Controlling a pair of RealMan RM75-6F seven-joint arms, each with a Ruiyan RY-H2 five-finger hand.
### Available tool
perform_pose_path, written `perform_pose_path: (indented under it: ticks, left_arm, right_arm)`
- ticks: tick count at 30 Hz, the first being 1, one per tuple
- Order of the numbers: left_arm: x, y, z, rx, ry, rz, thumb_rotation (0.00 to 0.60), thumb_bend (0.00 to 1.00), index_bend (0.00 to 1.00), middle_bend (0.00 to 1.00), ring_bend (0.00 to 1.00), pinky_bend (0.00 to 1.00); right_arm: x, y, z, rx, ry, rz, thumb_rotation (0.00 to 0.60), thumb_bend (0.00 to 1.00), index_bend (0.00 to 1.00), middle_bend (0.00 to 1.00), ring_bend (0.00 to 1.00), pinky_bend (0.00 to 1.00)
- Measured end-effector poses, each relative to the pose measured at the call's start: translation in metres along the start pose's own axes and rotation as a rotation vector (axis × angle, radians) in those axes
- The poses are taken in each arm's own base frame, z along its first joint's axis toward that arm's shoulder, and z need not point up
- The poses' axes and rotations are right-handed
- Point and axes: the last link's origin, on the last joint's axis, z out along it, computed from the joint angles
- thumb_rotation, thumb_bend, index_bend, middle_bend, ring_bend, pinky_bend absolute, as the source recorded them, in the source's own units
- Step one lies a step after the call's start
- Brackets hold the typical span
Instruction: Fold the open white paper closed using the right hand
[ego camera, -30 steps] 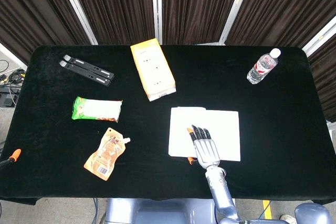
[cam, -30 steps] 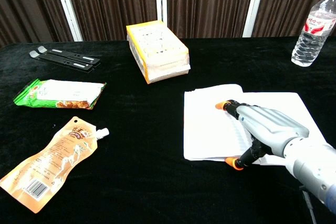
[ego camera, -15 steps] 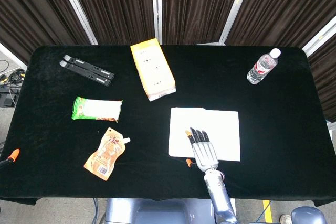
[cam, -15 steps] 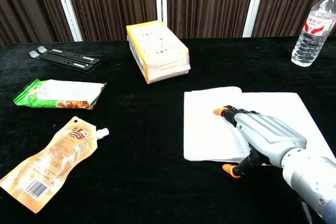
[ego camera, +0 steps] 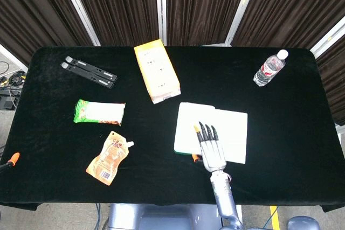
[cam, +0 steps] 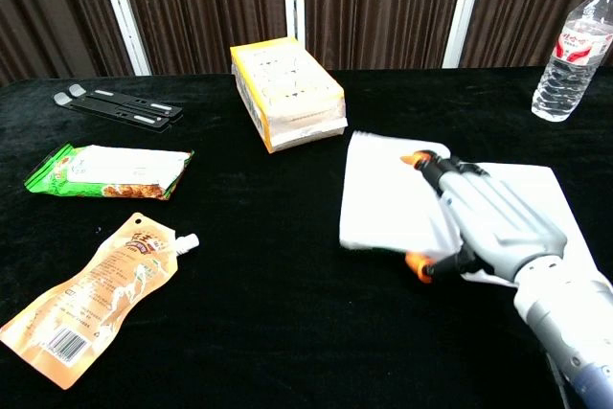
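Since half a second ago, we've got the left half of the paper up off the counter. Before, it lay flat with our right hand resting on top; now that leaf is lifted and tilted toward the middle, and in the head view the whole sheet looks nudged a bit to the right.

Hand state: the fingers are stretched out along the lifted leaf, close together, and the thumb, with its orange tip, sits at the near edge of the page. Looks like we're pinching the leaf between thumb and fingers, though we can't quite see whether the thumb is under the page or just against its edge. That grip makes sense to us: fingers flat on the page keep it from flopping while the thumb levers it up, so it can swing over onto the right half.

The paper sits near the front of the counter, right of centre, with its right half flat on the black cloth. The box is just behind it, close but apart, so it's worth watching that the page doesn't catch on it. The bottle is well off to the back right. Our left hand is showing only as an orange fingertip at the left edge of the head view.

We'd say the fold has only just begun.
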Motion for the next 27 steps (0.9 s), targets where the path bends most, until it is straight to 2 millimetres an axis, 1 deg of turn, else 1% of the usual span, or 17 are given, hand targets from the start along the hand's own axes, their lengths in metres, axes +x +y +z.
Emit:
perform_pose_path:
  ticks: [3, 9, 12, 18, 21, 25, 27]
  left_arm:
    - [0.0, 0.001, 0.0, -0.002, 0.0, 0.001, 0.6, 0.21, 0.0, 0.0, 0.0, 0.0]
    - [-0.001, 0.003, -0.001, -0.009, -0.002, 0.002, 0.6, 0.21, 0.0, 0.0, 0.0, 0.0]
    - [-0.002, 0.004, -0.001, -0.011, -0.001, 0.003, 0.6, 0.21, 0.0, 0.0, 0.0, 0.0]
    - [-0.001, 0.006, -0.001, -0.019, 0.002, 0.001, 0.6, 0.21, 0.0, 0.0, 0.0, 0.0]
    - [0.0, 0.009, -0.002, -0.027, 0.008, -0.003, 0.6, 0.21, 0.0, 0.0, 0.0, 0.0]
    - [0.001, 0.013, -0.004, -0.039, 0.01, 0.001, 0.6, 0.21, 0.0, 0.0, 0.0, 0.0]
    - [0.001, 0.016, -0.004, -0.047, 0.01, 0.002, 0.6, 0.21, 0.0, 0.0, 0.0, 0.0]
  right_arm:
    - [0.002, 0.001, 0.0, -0.017, 0.053, 0.032, 0.6, 0.29, 0.0, 0.0, 0.0, 0.0]
    - [0.01, 0.01, 0.003, -0.087, 0.087, 0.062, 0.6, 0.31, 0.0, 0.0, 0.0, 0.0]
    - [0.018, 0.014, 0.003, -0.114, 0.112, 0.067, 0.6, 0.31, 0.0, 0.0, 0.0, 0.0]
    - [0.041, 0.027, 0.002, -0.157, 0.184, 0.053, 0.6, 0.31, 0.0, 0.0, 0.0, 0.0]
    - [0.056, 0.044, 0.0, -0.191, 0.217, 0.03, 0.6, 0.31, 0.0, 0.0, 0.0, 0.0]
    - [0.077, 0.071, -0.004, -0.246, 0.24, 0.002, 0.6, 0.3, 0.0, 0.0, 0.0, 0.0]
    - [0.084, 0.082, -0.006, -0.272, 0.244, -0.004, 0.6, 0.3, 0.0, 0.0, 0.0, 0.0]
